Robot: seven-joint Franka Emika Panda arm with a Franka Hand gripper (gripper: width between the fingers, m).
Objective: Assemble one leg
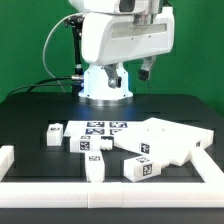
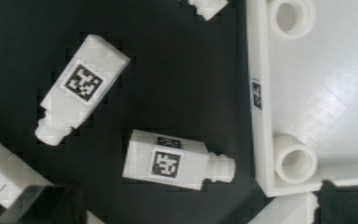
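1. Exterior view: gripper (image 1: pixel 146 70) hangs high, near the arm's base and well clear of the parts. Nothing is visible in it. The jaws are apart.
2. Exterior view: one leg (image 1: pixel 140 169) lies on the table (image 1: pixel 40 110), just beside the panel (image 1: pixel 172 140). Three more lie loose near the marker board (image 1: pixel 105 128).
3. Wrist view: leg A (image 2: pixel 176 160) lies flat near the panel's edge and leg B (image 2: pixel 78 85) lies farther off. Each is a white oblong block with a narrower stub end and its square tag facing up. I can't match them to the legs in the exterior view.
4. Step, as I judge it: pre-grasp, no leg picked yet. Next: descend, set the jaws across a leg's short sides, then carry it to a round recess (image 2: pixel 286 15).
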